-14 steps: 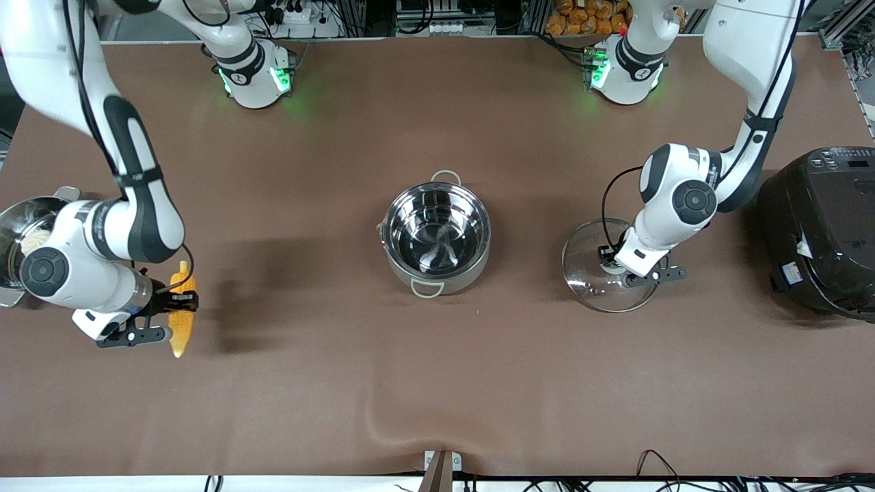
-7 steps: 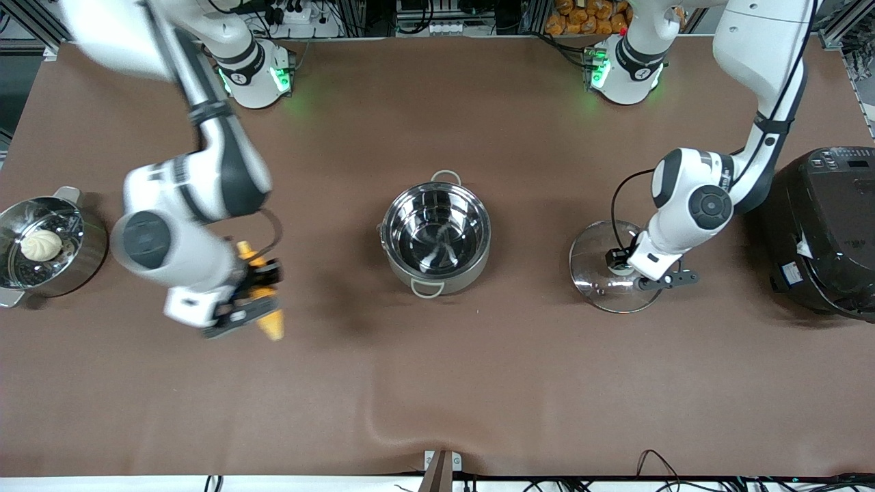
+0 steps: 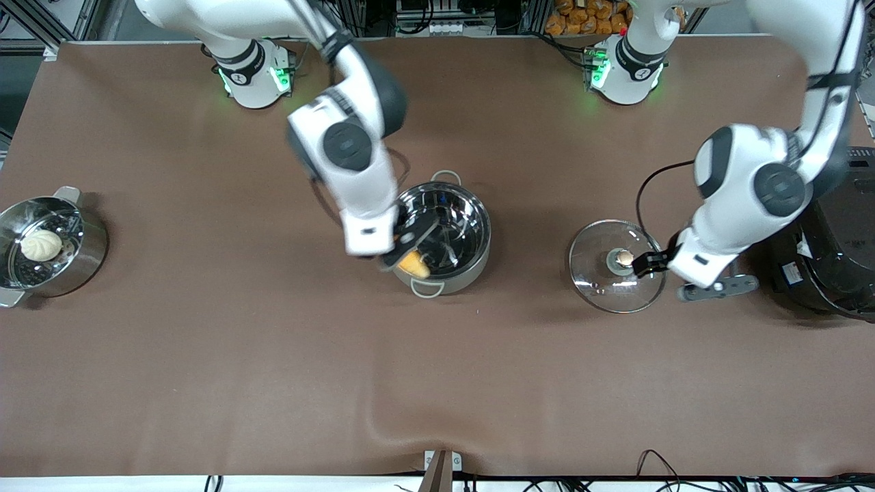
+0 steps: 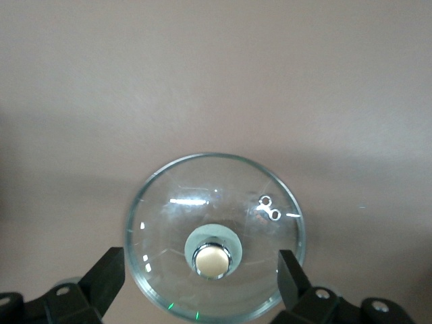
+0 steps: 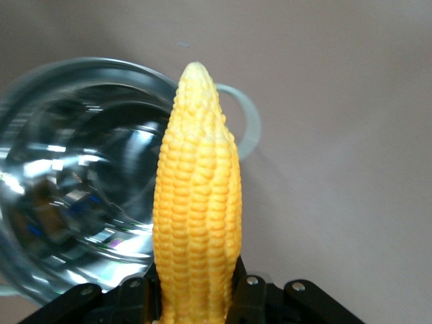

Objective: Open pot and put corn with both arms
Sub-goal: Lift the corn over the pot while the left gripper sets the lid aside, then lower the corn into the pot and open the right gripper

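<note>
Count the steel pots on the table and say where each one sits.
2. The pot sits mid-table, lid off, under the right gripper holding the corn. The steamer pot sits at the right arm's end, holding a bun.

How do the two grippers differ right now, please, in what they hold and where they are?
The right gripper is shut on the corn; the left gripper holds nothing, its jaws open. The right gripper is over the pot's rim; the left is over the table by the glass lid, clear of its knob. Both are black and two-fingered.
</note>
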Controlling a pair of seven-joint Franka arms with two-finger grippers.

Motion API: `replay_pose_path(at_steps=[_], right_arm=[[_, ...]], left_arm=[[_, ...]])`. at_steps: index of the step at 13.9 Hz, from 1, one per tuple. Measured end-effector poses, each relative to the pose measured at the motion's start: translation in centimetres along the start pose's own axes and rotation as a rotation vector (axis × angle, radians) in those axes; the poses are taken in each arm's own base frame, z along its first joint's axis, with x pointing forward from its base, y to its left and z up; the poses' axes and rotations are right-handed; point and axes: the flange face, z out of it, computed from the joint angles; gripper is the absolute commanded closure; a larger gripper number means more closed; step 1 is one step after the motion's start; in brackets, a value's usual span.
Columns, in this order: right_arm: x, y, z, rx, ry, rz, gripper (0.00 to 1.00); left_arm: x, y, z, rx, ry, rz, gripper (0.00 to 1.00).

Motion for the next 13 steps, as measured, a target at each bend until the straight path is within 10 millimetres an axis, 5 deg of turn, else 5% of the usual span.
replay_pose_path(at_steps=[2, 4, 11, 13], right_arm=[[0.7, -4.0, 1.1, -0.004, -0.009, -0.047, 1.00], [1.3, -5.9, 2.7, -0.028, -0.008, -0.084, 1.00], [1.9, -6.9, 6.3, -0.090, -0.016, -0.100, 1.00], [2.0, -7.1, 6.6, -0.090, -0.018, -0.103, 0.84]], left_arm=[[0.8, -0.2, -4.5, 0.002, 0.011, -0.007, 0.00], [1.4, -0.3, -7.5, 0.001, 0.021, -0.013, 0.00], [1.6, -1.4, -12.4, -0.015, 0.090, -0.031, 0.00], [1.3, -1.3, -13.4, -0.016, 0.096, -0.029, 0.00]])
